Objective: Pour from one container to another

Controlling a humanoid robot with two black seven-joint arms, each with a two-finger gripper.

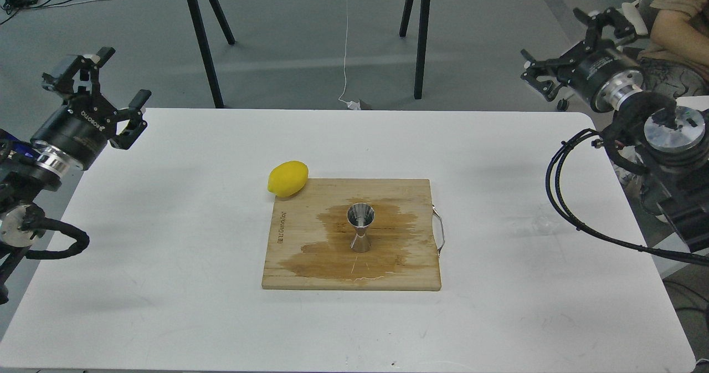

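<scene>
The steel jigger stands upright on the wet middle of the wooden cutting board. The clear cup shows only as a faint outline on the white table, right of the board's handle, and nothing holds it. My right gripper is raised off the table's far right corner, well behind and above the cup, open and empty. My left gripper hangs over the table's far left edge, open and empty, far from the board.
A yellow lemon touches the board's far left corner. A metal handle sticks out of the board's right side. A person sits at the top right. Black table legs stand behind the white table.
</scene>
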